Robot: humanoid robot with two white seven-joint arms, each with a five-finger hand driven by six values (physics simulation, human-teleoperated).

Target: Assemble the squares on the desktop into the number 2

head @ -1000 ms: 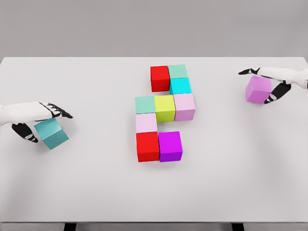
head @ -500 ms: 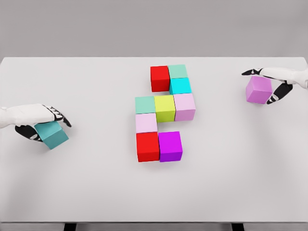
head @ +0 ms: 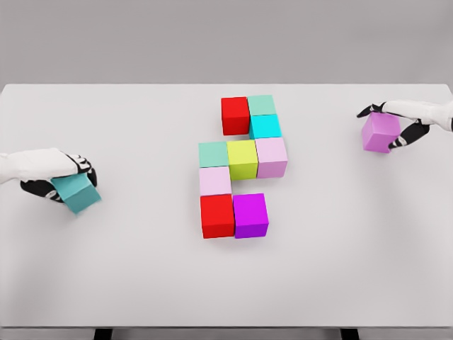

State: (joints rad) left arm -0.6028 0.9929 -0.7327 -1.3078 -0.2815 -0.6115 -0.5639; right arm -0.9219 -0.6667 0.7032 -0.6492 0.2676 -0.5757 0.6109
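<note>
**Both hands on a cube, nine-cube shape in the middle**

Near left, the left hand [head: 62,176] grips a teal cube [head: 76,195]. The block cluster [head: 241,167] sits mid-table [head: 226,283]. Far right, the right hand [head: 400,120] clasps a purple cube [head: 380,132].

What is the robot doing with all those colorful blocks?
It is building a number 2 out of blocks on the white table. Nine blocks already sit together in the middle, like the red block at the top and the purple block at the bottom. The left hand is curled around a teal block, and the right hand is gripping a pink block, both off to the sides.
</note>
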